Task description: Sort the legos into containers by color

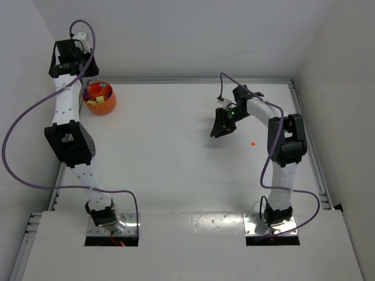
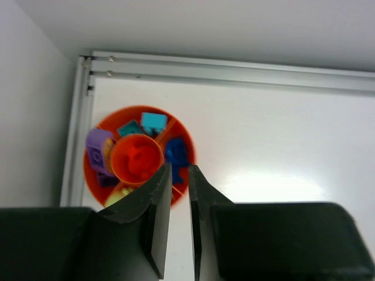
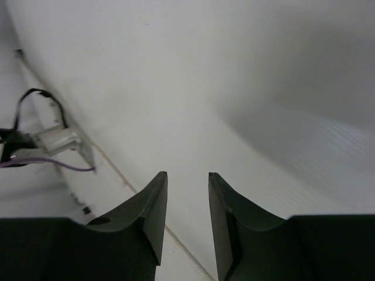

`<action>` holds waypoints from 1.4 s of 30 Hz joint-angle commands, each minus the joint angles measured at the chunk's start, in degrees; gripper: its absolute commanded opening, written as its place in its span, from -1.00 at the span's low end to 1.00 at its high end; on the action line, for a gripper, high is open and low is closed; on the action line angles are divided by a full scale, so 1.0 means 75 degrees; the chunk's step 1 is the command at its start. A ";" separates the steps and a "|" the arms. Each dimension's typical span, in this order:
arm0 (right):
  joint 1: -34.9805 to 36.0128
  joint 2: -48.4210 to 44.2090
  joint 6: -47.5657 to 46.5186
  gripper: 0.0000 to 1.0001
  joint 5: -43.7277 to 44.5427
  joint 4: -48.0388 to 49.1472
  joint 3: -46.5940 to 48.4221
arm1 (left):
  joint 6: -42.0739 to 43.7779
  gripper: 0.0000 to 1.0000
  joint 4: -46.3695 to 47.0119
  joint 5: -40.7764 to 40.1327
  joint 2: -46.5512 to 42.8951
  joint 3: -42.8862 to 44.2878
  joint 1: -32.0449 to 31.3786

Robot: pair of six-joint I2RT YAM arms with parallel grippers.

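The container, a small round orange bowl (image 1: 102, 107) (image 2: 133, 110), stands at the far left corner of the table. It holds legos: purple (image 2: 98, 146), teal (image 2: 153, 122), blue (image 2: 176, 152), yellow-green (image 2: 117, 196), and red ones in its round middle cup (image 2: 139, 161). My left gripper (image 2: 180, 165) hangs above the bowl's near rim, its jaws a narrow gap apart with nothing between them. One small orange lego (image 1: 253, 143) lies alone on the table at the right. My right gripper (image 1: 221, 126) (image 3: 187, 174) hovers left of it, open and empty.
A metal rail (image 2: 234, 67) runs along the table's far edge and another down the left side (image 2: 73, 134), close beside the bowl. White walls enclose the table. A purple cable (image 1: 35, 111) loops beside the left arm.
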 commanded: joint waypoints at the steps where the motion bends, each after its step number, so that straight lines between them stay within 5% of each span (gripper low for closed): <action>1: -0.0111 -0.1049 -0.0504 -0.32 0.1502 0.0117 -0.0187 | 0.0226 -0.54 0.0186 0.1709 -0.1398 -0.0929 -0.0064; 5: -0.0263 -0.1822 -0.1265 -0.32 0.3088 -0.0315 -0.0609 | 0.1419 -0.45 -0.0012 0.3211 -0.3156 -0.2991 -0.0543; 9: -0.0544 -0.2608 -0.1875 -0.32 0.4811 -0.0246 -0.1311 | 0.2489 0.00 -0.0131 0.3427 -0.4867 -0.5110 -0.1387; 10: -0.0637 -0.2678 -0.2132 -0.32 0.5324 -0.0176 -0.1313 | 0.2489 0.18 -0.0131 0.3427 -0.5288 -0.5348 -0.1621; 21: -0.0967 -0.2012 -0.2966 -0.32 0.6700 0.0188 -0.1653 | 0.1856 0.55 -0.0131 0.3263 -0.6264 -0.6732 -0.2525; 23: -0.0967 -0.1882 -0.2966 -0.32 0.6701 0.0001 -0.1513 | 0.1763 0.99 -0.0131 0.3193 -0.6487 -0.6955 -0.2595; 42: -0.0967 -0.0594 -0.3048 -0.29 0.6455 -0.0012 -0.1126 | 0.1540 0.99 0.0127 0.3040 -0.6816 -0.7436 -0.2596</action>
